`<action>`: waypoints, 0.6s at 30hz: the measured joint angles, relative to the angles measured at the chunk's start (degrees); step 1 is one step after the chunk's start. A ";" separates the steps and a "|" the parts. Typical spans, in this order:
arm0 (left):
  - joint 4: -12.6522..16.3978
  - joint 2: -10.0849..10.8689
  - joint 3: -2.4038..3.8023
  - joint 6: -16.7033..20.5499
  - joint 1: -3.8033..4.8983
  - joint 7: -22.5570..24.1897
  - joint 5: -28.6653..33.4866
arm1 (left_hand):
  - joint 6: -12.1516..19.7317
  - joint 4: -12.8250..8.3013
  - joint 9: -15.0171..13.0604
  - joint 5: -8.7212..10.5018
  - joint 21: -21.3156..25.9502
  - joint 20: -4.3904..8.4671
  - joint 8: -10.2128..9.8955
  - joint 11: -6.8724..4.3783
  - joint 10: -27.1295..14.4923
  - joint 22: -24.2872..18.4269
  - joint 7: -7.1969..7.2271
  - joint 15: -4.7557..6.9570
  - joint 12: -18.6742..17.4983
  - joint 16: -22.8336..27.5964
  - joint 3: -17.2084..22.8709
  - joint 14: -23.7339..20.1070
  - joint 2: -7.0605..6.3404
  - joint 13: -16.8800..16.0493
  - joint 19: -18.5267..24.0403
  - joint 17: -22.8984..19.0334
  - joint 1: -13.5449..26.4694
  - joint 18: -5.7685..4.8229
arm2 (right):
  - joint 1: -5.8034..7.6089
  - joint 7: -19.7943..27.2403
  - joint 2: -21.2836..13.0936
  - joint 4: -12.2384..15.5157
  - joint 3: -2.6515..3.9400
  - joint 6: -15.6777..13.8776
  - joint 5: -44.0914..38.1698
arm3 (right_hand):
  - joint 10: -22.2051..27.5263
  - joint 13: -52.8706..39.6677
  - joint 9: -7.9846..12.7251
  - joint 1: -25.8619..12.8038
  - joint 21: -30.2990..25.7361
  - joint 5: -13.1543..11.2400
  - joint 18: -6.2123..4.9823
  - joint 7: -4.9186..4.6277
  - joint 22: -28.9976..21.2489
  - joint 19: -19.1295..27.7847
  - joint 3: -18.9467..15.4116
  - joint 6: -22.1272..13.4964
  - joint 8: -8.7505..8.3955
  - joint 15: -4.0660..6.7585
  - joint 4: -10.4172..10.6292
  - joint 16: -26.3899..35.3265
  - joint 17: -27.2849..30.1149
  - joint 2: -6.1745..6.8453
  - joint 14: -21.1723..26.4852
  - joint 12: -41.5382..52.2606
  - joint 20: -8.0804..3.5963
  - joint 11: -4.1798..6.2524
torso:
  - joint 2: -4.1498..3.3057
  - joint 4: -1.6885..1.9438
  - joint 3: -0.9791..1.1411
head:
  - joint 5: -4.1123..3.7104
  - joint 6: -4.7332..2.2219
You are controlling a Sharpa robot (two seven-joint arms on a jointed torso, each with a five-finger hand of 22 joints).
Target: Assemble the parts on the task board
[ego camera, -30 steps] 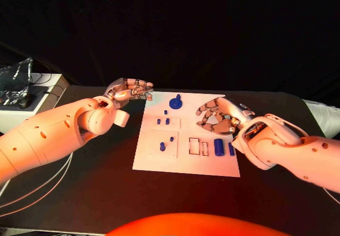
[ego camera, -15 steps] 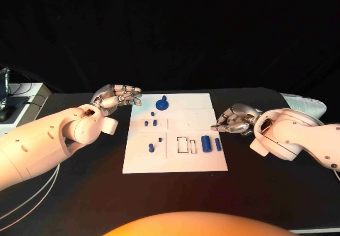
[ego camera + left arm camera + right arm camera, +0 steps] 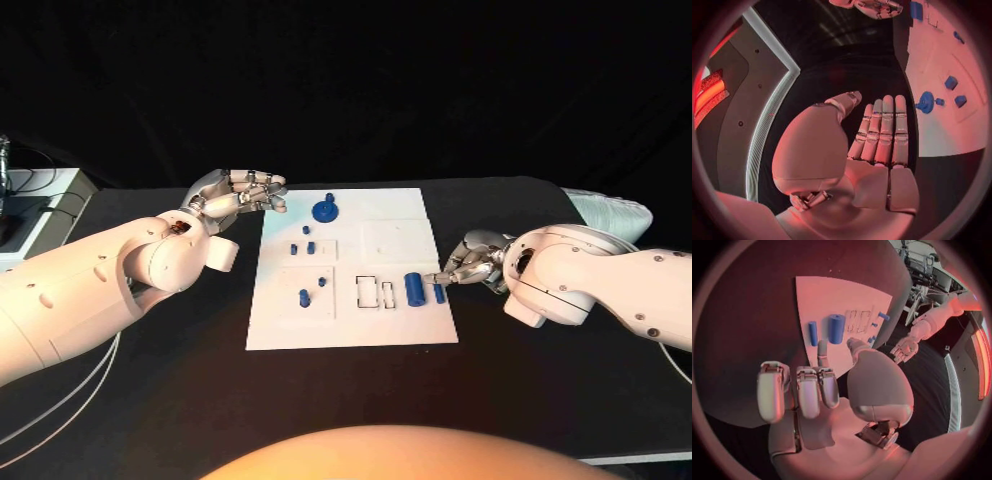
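Note:
The white task board point(image 3: 397, 325) lies mid-table. On it are a round blue knob part point(image 3: 327, 209), several small blue pegs point(image 3: 303, 297), a thick blue cylinder point(image 3: 414, 289) and a thin one point(image 3: 440, 292) beside two outlined slots point(image 3: 365, 291). My right hand point(image 3: 469, 262) sits at the board's right edge, close to the thin cylinder. Most of its fingers point(image 3: 807, 390) are curled in, one finger and the thumb reach toward the cylinders point(image 3: 836, 328), and it holds nothing. My left hand point(image 3: 238, 192) hovers off the board's far left corner. Its fingers point(image 3: 882, 130) are straight and it holds nothing.
A white bundle point(image 3: 613, 210) lies at the table's right edge. Equipment point(image 3: 22, 205) stands beyond the left edge, and cables point(image 3: 72, 400) trail under my left arm. Bare black table runs in front of the board.
The camera has shifted. My right hand left the space over the board's right half, curled its spread fingers and moved to the right edge by the cylinders. The left hand keeps its place.

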State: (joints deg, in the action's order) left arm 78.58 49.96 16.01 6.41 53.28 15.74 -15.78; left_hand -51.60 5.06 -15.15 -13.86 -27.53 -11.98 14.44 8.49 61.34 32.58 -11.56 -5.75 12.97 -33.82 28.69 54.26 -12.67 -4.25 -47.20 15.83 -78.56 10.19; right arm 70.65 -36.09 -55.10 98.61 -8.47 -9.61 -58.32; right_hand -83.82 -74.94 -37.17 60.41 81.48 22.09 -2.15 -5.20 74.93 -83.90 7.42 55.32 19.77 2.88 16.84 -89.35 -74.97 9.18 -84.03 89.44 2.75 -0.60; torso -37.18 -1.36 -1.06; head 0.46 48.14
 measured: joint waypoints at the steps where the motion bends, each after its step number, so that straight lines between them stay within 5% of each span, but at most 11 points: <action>1: 0.01 0.00 0.00 0.00 -0.01 0.00 0.02 | 0.00 0.00 0.00 0.00 0.00 0.00 0.00 0.00 0.00 0.00 0.00 0.00 0.00 0.00 0.00 0.00 0.00 0.00 0.00 0.04 0.00 0.01 | -0.04 -0.35 0.51 -0.15 -0.04 0.09 0.00 | 0.00 0.00 -0.14 -0.19 0.17 0.00 0.00 0.07 0.00 0.00 -0.32 -0.07 0.16 0.00 0.00 0.00 0.00 -0.17 0.00 0.00 0.00 0.00 | 0.01 0.01 -0.03 | 0.03 0.04; 8: 0.02 -0.01 0.00 0.00 -0.03 -0.02 0.20 | 0.00 0.16 0.00 0.00 0.00 0.00 0.00 0.00 0.00 -0.07 0.00 0.00 0.00 0.00 -0.16 0.00 0.00 0.00 0.00 0.05 0.00 0.00 | -0.49 -2.00 3.46 -1.57 -0.33 0.56 0.06 | 0.00 0.01 -0.87 -0.55 0.46 2.20 0.00 0.07 0.00 0.00 -1.18 -0.09 0.40 0.19 -0.09 0.00 0.00 -0.57 0.20 0.00 0.00 0.00 | -0.02 0.24 -0.17 | 0.14 0.13; 18: 0.07 0.04 -0.01 -0.02 -0.03 -0.06 0.37 | 0.00 0.16 0.01 0.00 0.00 0.00 0.00 0.00 0.00 -0.07 0.00 0.00 0.00 0.00 -0.16 0.00 0.00 0.01 0.01 0.13 0.00 0.00 | -1.05 -2.95 5.69 -3.75 -0.44 0.85 0.05 | 0.01 0.02 -1.02 -0.54 0.46 2.21 0.00 0.20 -0.01 0.00 -1.48 0.05 0.62 0.19 -0.08 0.03 0.01 -0.57 0.19 -0.01 0.01 0.00 | -0.13 0.27 -0.22 | 0.53 0.24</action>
State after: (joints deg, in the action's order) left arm 78.65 50.00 16.00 6.39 53.25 15.67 -15.41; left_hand -51.60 5.22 -15.15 -13.86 -27.53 -11.98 14.44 8.49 61.34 32.51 -11.56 -5.75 12.97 -33.82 28.53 54.26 -12.67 -4.24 -47.19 15.96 -78.56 10.19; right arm 69.61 -39.04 -49.42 94.86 -8.91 -8.77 -58.27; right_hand -83.82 -74.92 -38.18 59.86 81.93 24.30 -2.15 -5.00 74.92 -83.90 5.94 55.37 20.39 3.07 16.76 -89.32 -74.96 8.61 -83.83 89.44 2.76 -0.60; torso -37.30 -1.08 -1.28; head 0.99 48.38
